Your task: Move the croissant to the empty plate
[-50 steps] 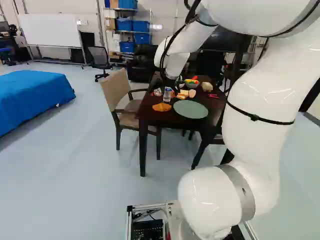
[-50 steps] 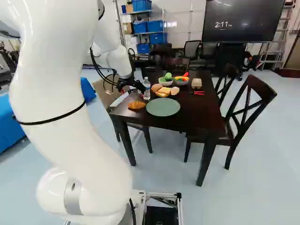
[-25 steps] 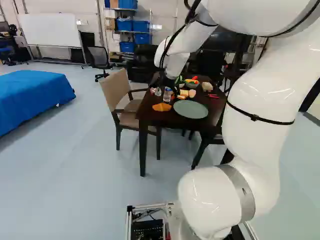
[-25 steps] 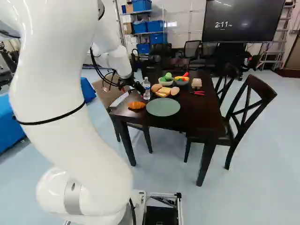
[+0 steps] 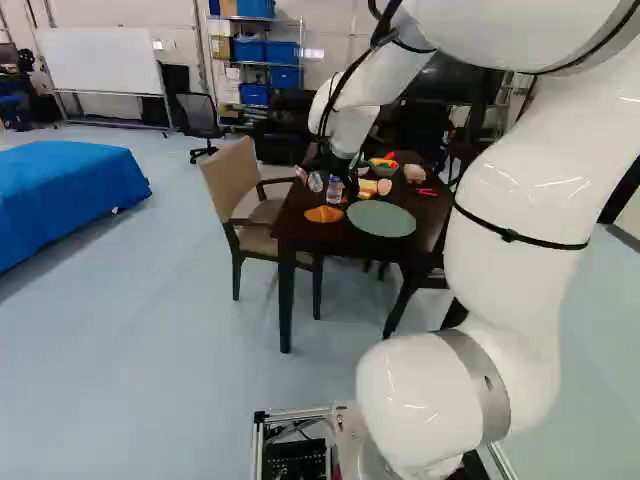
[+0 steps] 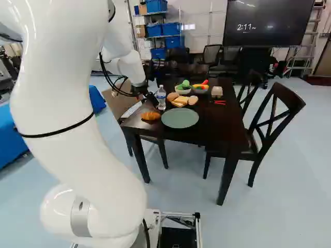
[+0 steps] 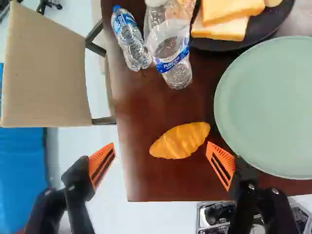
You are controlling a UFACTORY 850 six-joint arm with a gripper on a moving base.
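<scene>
My fingers (image 7: 101, 164) are spread above the near left corner of the table (image 7: 151, 186), presumably so the croissant (image 7: 180, 141) beside the plate (image 7: 268, 107) fits between them

Bread slices (image 7: 220, 28) lie on a black plate (image 7: 267, 25) near clear bottles (image 7: 176, 73) and filled bowls (image 6: 183, 92).

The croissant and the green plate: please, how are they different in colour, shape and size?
The croissant is golden orange, while the plate is pale green. The croissant is long and ridged, with tapering ends; the plate is round and smooth. The croissant is also much smaller than the plate. Both lie on the dark brown table, near each other.
</scene>
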